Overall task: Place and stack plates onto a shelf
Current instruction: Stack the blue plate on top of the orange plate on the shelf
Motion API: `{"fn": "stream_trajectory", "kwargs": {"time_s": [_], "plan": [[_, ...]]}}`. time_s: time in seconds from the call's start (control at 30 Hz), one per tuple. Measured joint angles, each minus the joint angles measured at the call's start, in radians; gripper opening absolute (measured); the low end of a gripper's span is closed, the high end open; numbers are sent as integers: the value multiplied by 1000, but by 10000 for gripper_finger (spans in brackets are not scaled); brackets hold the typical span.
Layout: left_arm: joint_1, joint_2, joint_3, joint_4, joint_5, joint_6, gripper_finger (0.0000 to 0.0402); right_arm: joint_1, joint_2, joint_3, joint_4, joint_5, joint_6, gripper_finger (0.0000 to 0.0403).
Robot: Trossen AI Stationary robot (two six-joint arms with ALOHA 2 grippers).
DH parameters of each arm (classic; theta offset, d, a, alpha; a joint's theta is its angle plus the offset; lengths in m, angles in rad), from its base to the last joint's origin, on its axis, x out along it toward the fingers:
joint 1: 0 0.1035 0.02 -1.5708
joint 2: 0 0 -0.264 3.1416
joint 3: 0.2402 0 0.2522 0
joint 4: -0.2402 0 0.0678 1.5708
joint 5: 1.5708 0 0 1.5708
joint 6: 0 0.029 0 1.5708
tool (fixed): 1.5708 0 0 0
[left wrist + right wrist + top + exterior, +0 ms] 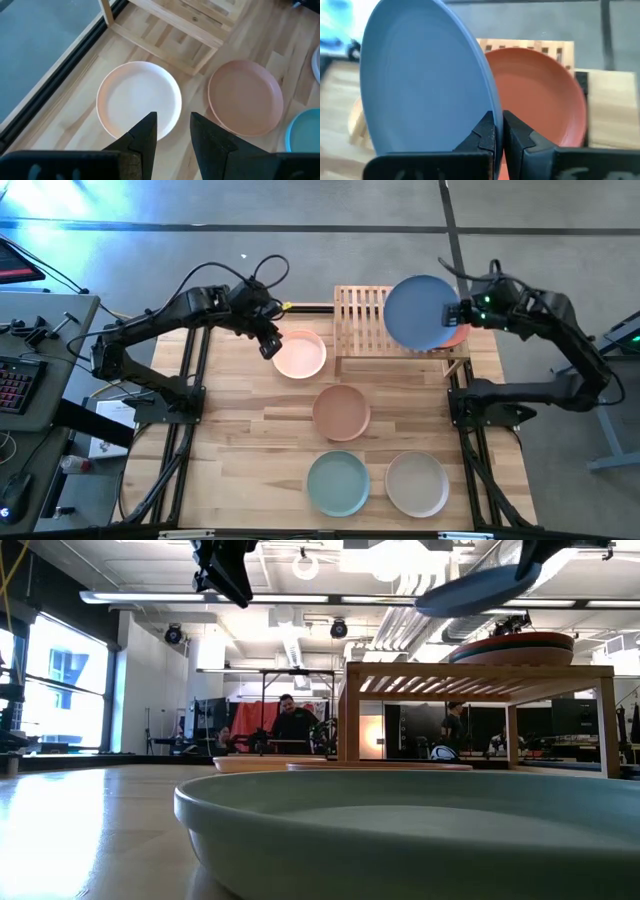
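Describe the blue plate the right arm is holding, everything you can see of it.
The light blue plate is round, matte, with a shallow rim and no markings. The right gripper is shut on its edge, one finger on each face. It hangs tilted in the air above the wooden shelf, over the stack already there, whose top plate is the salmon plate. In the low view a gap shows between it and the stack; nothing but the gripper touches it.

Below the right gripper [452, 313], its blue plate [418, 312] hangs over stacked plates [515, 648] filling that shelf [362, 320] end; slats past the plate's far edge lie bare.
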Motion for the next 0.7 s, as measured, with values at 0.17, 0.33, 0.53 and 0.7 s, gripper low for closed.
{"fn": "stream_trajectory", "kwargs": {"time_s": [0.17, 0.33, 0.53, 0.7], "plan": [[17, 0, 0, 0, 0, 10, 104, -4, -159, -192, 206, -5, 83, 0], [26, 0, 0, 0, 0, 16, 104, -30, -292, -320, 220, 16, 256, 0], [25, 0, 0, 3, 0, 19, 104, -53, -406, -463, 226, 41, 431, 0], [25, 0, 0, 36, 0, 19, 104, -55, -440, -524, 233, 71, 503, 0]]}}
